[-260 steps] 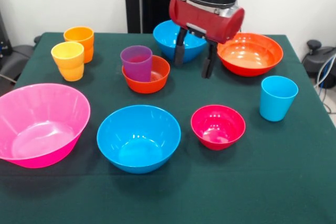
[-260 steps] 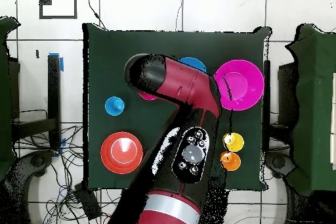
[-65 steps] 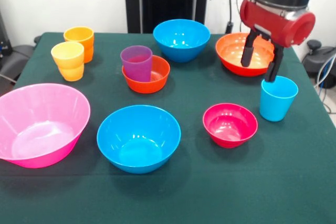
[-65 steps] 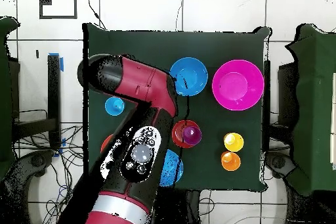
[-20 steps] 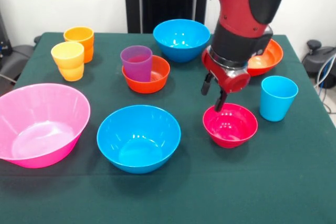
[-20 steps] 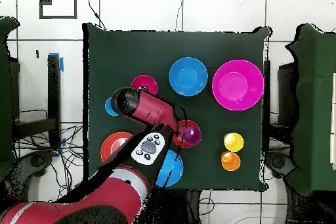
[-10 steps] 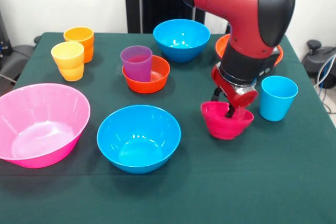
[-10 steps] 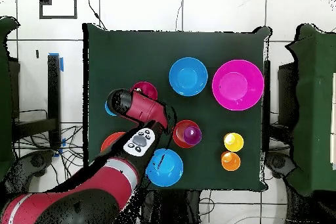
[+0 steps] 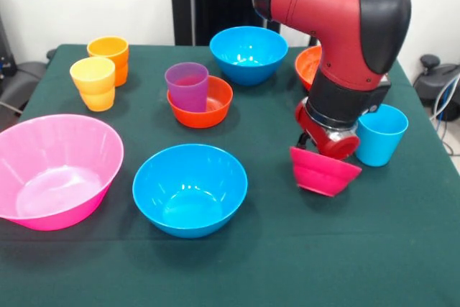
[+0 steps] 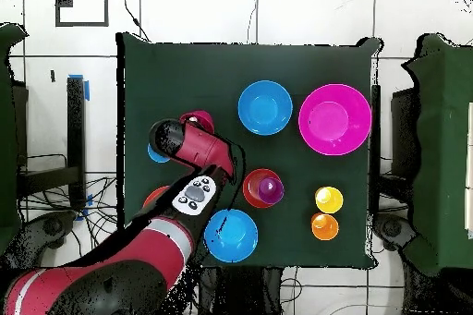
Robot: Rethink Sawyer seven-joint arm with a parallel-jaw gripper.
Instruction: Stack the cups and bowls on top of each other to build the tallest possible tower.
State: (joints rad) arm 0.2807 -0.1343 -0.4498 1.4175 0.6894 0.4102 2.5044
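My gripper is open at the small crimson bowl and keeps it tilted on the cloth, right of centre. The fingers are mostly hidden behind the red wrist. In the overhead view the crimson bowl shows just past the wrist. The purple tumbler stands inside the small orange bowl at mid-table. The light blue tumbler stands right beside the tilted bowl. The yellow tumbler and the orange tumbler stand at the far left.
A huge pink bowl sits at the near left. One blue bowl is at the near centre, another at the far centre. The wide orange bowl is mostly hidden behind the arm.
My gripper came from high above the table down to the crimson bowl and has now tipped it with open fingers.
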